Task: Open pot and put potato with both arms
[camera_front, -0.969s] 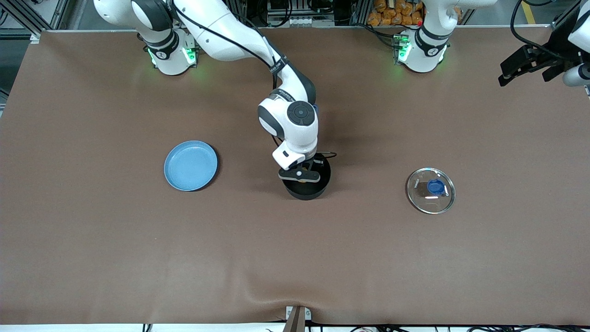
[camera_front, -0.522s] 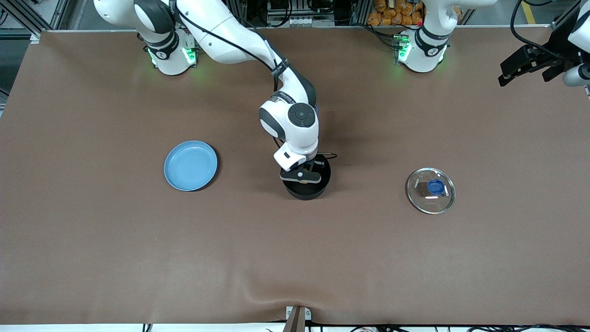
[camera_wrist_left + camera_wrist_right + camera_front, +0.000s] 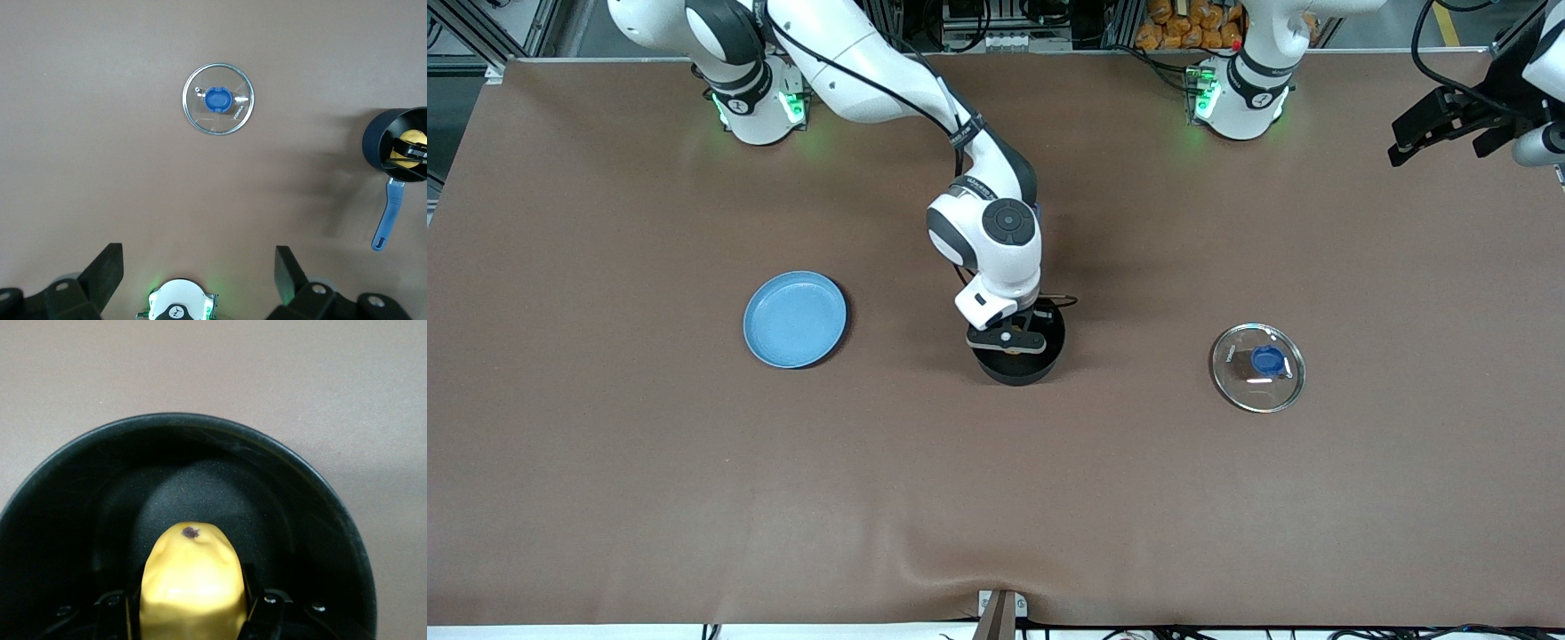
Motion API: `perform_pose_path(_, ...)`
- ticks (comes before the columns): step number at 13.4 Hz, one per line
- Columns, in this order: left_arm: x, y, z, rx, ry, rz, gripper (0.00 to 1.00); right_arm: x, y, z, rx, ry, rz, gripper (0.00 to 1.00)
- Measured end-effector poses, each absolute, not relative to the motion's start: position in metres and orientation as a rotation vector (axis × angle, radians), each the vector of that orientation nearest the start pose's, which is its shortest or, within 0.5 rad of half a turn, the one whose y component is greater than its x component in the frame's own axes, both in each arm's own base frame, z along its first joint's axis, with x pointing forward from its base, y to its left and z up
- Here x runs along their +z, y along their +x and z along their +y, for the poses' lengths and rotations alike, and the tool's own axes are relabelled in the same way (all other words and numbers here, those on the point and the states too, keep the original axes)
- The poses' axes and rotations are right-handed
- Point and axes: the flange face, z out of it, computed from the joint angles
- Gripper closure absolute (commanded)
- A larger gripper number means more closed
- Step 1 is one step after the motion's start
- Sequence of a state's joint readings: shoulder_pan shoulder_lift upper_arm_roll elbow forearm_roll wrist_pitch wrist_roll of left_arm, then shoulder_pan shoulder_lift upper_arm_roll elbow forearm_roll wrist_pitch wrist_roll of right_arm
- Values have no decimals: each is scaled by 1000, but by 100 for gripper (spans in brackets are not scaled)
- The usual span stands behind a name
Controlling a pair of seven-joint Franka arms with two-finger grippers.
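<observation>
Here the right tool (image 3: 1011,348) grips the potato (image 3: 192,587) inside the pot (image 3: 1042,363).

A robotics lab: two white arms (image 3: 978,222) on green-lit bases (image 3: 760,107) are bolted along one edge of a broad table (image 3: 694,498) under a brown cover, with aluminium framing (image 3: 480,27), trailing black cables (image 3: 1449,53) and a camera bracket (image 3: 1000,613) clamped at the table's near edge.
</observation>
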State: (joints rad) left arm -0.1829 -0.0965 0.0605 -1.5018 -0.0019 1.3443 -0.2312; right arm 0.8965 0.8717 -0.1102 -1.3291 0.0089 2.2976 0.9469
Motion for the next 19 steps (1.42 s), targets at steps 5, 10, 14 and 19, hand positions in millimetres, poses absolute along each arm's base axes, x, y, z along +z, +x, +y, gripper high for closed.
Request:
perform_pose_path(5, 687, 495, -61, 92, -3133, -165, 0, 220, 518, 546, -196, -3098, 197, 11)
perform_pose_path(10, 683, 496, -62, 102, -3132, -163, 0, 222, 520, 546, -203, -3095, 200, 11)
perform_pose_path(14, 683, 497, -61, 97, -3132, -166, 0, 247, 529, 546, -216, -3098, 216, 12)
perform_pose_path(19, 686, 496, -60, 84, -3134, -167, 0, 346, 546, 529, -188, -3112, 284, 11)
